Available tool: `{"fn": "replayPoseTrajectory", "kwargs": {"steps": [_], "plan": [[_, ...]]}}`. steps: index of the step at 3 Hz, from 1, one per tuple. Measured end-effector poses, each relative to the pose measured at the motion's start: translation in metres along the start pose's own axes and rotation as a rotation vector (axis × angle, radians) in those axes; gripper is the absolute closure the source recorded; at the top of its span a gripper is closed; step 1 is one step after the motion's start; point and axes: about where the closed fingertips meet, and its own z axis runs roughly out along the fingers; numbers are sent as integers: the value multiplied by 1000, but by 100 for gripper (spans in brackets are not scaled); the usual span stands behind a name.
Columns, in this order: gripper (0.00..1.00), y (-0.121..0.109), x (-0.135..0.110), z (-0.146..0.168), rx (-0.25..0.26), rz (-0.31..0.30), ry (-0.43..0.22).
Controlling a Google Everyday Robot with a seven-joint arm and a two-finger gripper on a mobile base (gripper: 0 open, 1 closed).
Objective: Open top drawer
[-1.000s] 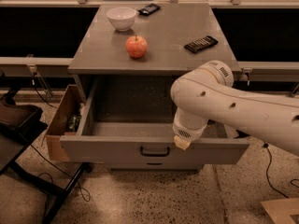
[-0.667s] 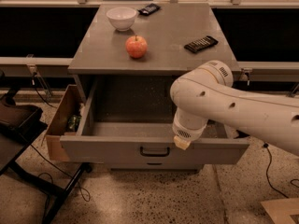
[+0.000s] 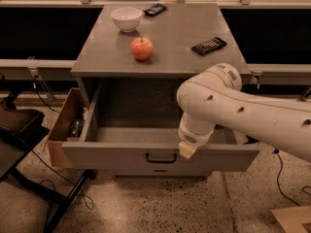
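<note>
At the far left a brown cardboard box [image 3: 62, 126] stands on the floor against the side of the grey metal cabinet [image 3: 92, 66]. Just right of it is the top drawer [image 3: 107, 155], a wide grey drawer with a tall front, standing far out of the cabinet towards the camera. Its deep grey interior is open to view and looks bare as far as the arm lets me see. Its long axis runs left to right across the view, and its travel is straight out of the cabinet towards the camera.

A small dark bar handle [image 3: 161, 157] sits at the centre of the front. The hand [image 3: 187, 150], a cream-tipped end on the 1 white arm [image 3: 252, 115], hangs at the front's top edge, just right of the handle and slightly above it. So the handle lies to the hand's left and a little down, on the outer face, and the 2 look close but apart. Whether the hand is spread or pressed together I cannot tell. The arm comes in from the right edge and bends over the drawer's right half.

By how far the drawer stands out, I judge the opening as good as done.

On the cabinet's surface lie a white bowl [image 3: 126, 18], a red apple [image 3: 142, 48] and 2 flat dark rectangular devices [image 3: 209, 45].
</note>
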Motion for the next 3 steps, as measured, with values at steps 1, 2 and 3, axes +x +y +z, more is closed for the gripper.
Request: {"fn": "replayPoseTrajectory", "kwargs": {"steps": [1, 2, 3], "plan": [[0, 0, 0, 0, 0, 0, 0], [0, 2, 2, 0, -5, 2, 5], [0, 9, 13, 3, -30, 15, 27]]}}
